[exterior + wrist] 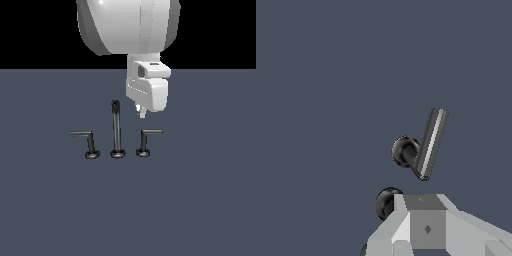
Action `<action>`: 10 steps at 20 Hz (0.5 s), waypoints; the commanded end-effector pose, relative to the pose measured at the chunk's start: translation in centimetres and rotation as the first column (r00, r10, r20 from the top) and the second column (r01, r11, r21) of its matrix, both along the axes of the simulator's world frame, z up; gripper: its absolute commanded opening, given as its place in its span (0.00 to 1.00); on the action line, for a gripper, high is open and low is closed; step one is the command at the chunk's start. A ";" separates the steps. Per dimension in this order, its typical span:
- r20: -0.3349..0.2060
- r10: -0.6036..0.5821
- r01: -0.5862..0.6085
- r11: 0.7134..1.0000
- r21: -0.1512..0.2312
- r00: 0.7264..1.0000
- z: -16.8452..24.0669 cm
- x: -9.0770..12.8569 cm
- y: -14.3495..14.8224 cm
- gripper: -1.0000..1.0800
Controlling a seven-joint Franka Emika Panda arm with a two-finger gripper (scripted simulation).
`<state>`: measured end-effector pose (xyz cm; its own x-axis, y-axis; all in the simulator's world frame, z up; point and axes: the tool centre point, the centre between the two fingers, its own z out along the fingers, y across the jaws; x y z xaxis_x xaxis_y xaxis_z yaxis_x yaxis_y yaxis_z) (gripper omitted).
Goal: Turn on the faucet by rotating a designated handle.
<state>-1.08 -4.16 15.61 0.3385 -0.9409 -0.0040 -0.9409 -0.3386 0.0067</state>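
Currently the faucet (117, 131) stands as three dark pieces in a row on the flat grey-blue floor (200, 210): a tall thin spout post (116, 127) in the middle with an L-shaped handle on a round base at each side. The designated handle (145, 142), short straight stem, is on the exterior view's right of the post, its lever bar pointing further right. The other handle (88, 142) mirrors it on the exterior view's left, stem leaning slightly. The gripper (142, 113) hangs above and behind the designated handle, near it but apart. Cannot tell whether the fingers are spread or closed; nothing visibly held. Wrist view shows the handle (426, 146) from above, lever bar catching light, gripper body (426, 225) beside it.
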 end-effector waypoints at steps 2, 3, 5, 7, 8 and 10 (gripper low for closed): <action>0.003 -0.085 0.085 0.996 -0.003 0.996 -2.1 1.2 -1.5 0.00; 0.004 -0.106 0.106 0.994 -0.003 0.994 -2.6 1.5 -1.8 0.00; 0.005 -0.144 0.144 0.990 -0.003 0.990 -3.5 2.0 -2.6 0.00; 0.006 -0.176 0.176 0.984 -0.003 0.984 -4.2 2.4 -3.2 0.00; 0.006 -0.190 0.190 0.982 -0.004 0.982 -4.6 2.5 -3.5 0.00; 0.007 -0.213 0.213 0.977 -0.004 0.977 -5.1 2.8 -3.9 0.00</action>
